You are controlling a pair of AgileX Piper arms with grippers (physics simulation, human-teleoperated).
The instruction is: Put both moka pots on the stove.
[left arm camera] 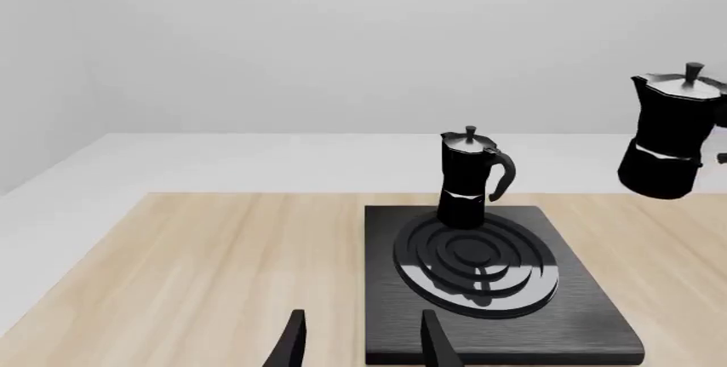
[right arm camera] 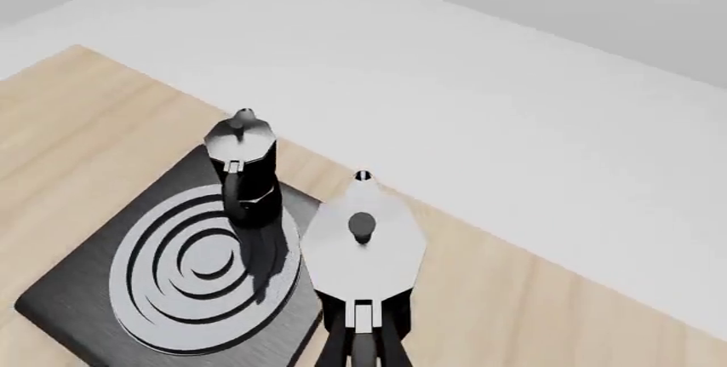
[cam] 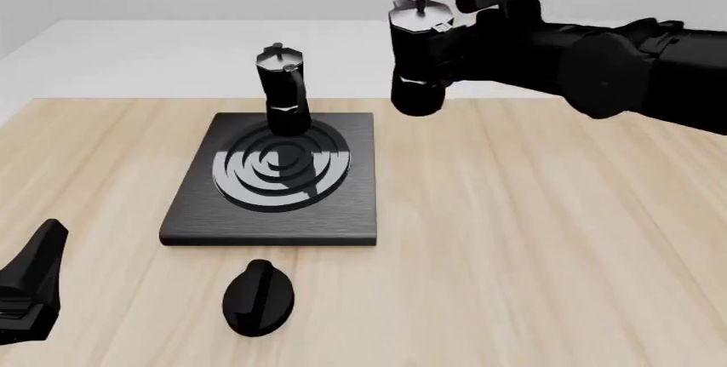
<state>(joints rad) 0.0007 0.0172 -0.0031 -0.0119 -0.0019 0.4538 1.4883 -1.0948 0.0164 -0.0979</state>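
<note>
Moka pots, two of them, and one's already sorted. Going near to far: the left gripper (cam: 29, 286) sits low at the near left corner of the table (cam: 546, 239), fingers parted with nothing between them. Next to it is a black oval knob (cam: 258, 296), just in front of the stove (cam: 272, 214). The first pot (cam: 283, 88) stands upright on the far edge of the ring burner (cam: 282, 169). The second pot (cam: 417, 59) is up in the air, right of the stove's far corner, carried by the right gripper (cam: 455, 43) clamped on its handle side. So we're mid-carry. I'd say the next bit needs a shift left and a gentle lowering onto the burner without clipping the first one.
</note>
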